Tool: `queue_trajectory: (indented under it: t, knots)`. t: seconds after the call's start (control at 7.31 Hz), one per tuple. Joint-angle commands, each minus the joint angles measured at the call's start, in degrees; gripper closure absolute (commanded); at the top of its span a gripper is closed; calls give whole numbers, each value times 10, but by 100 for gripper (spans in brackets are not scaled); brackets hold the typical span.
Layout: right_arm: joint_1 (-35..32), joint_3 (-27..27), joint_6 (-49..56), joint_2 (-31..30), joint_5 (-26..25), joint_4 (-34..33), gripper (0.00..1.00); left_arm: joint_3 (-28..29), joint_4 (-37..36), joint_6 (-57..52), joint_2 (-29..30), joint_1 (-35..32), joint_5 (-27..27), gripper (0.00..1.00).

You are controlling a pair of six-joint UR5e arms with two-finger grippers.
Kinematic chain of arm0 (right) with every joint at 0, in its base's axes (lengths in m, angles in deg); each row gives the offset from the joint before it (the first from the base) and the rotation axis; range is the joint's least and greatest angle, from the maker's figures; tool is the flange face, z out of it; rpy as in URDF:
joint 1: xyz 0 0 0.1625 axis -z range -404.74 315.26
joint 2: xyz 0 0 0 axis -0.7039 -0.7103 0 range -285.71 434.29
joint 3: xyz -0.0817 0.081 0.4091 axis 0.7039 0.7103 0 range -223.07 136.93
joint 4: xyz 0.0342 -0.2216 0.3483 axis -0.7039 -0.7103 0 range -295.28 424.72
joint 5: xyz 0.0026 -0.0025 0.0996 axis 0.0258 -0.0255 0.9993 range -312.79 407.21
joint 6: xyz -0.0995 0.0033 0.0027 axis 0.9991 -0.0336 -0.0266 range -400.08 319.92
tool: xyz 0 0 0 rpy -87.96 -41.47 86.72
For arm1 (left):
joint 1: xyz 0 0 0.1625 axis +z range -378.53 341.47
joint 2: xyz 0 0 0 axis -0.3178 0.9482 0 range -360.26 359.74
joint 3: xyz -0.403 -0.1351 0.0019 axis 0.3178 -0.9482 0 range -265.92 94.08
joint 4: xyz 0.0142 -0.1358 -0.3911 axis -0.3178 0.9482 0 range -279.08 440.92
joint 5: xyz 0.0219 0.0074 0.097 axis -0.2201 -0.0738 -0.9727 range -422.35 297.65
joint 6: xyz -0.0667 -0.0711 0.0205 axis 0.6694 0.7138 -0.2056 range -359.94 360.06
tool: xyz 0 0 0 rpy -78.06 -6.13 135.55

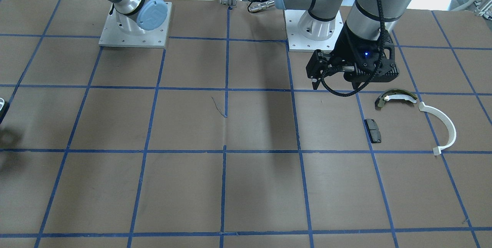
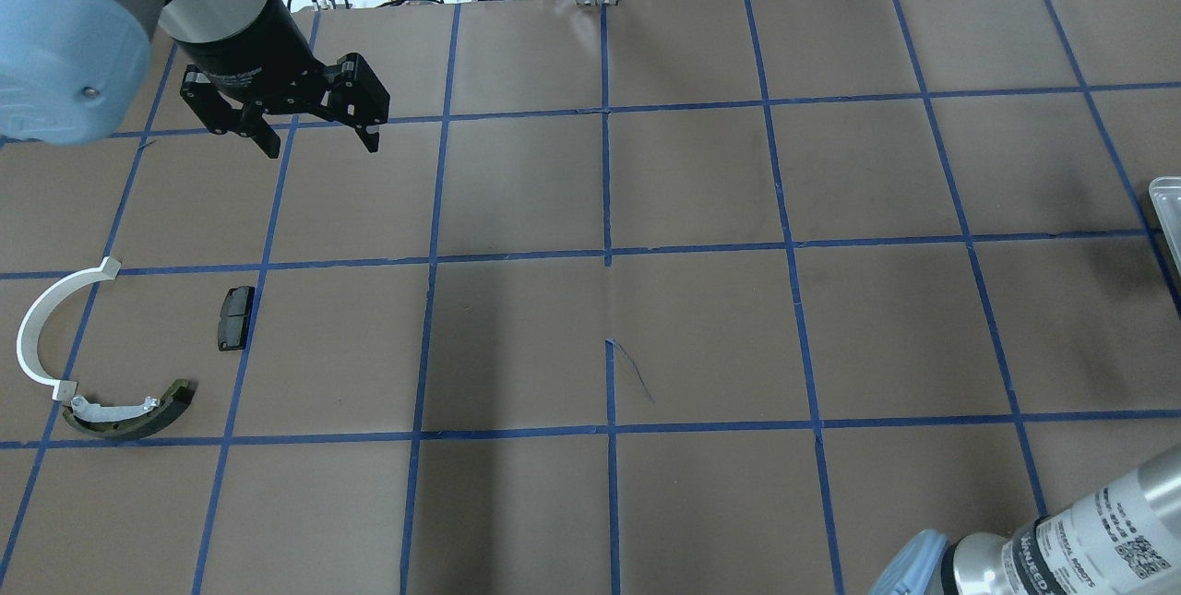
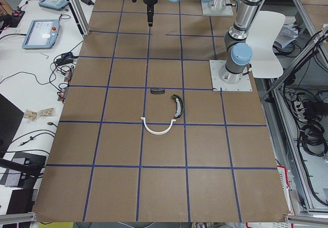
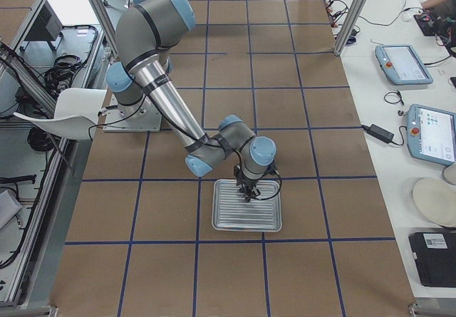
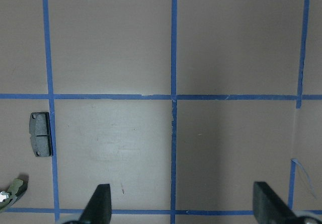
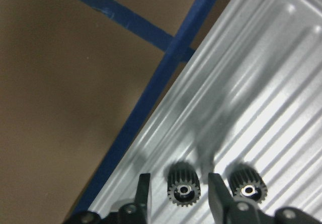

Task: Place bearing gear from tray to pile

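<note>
while the right pincer [image 6: 179, 183] stands parted astride one bearing gear [image 6: 183, 190] on the tray [image 6: 261, 83], a finger [image 6: 216, 190] sits just beside a second gear [image 6: 246, 189], which opening wider could knock. well apart: the pile [image 2: 235, 318], and the left pincer [image 2: 318, 145], parted, empty.

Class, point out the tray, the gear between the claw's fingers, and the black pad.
tray [image 4: 231, 219], right side view, ribbed floor.
gear [image 6: 183, 185], right wrist view, toothed top.
black pad [image 2: 235, 318], overhead view, its middle.
</note>
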Motion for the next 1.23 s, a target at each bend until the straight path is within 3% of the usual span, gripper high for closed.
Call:
queue_trajectory:
  t: [0.0, 0.27, 0.55, 0.68, 0.82, 1.09]
  knots:
    - [0, 0, 1, 0, -23, -2, 100, 0, 0, 0, 0, 0, 0, 0]
    - [0, 9, 1, -6, -43, 4, 100, 0, 0, 0, 0, 0, 0, 0]
    - [-9, 13, -18, -56, -49, 23, 100, 0, 0, 0, 0, 0, 0, 0]
    - [-32, 10, -72, -83, -9, 48, 100, 0, 0, 0, 0, 0, 0, 0]
    - [-71, 9, -129, -111, -4, 88, 100, 0, 0, 0, 0, 0, 0, 0]
    - [-174, 5, -364, -159, 59, 185, 100, 0, 0, 0, 0, 0, 0, 0]
